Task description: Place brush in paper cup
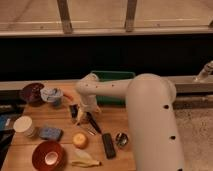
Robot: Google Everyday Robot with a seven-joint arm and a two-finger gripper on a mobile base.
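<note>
End effector (80, 114) open, low over mid surface (116, 120). Brush (94, 124) lies just beside it, front-right, long axis diag twd front edge. Paper cup (22, 125) well apart by left edge. I'd drop & grip next.

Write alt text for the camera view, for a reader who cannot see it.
The robot's open claw hangs over the black brush at mid-table. The cream paper cup stands apart near the left edge, a red bowl nearer the camera.
</note>
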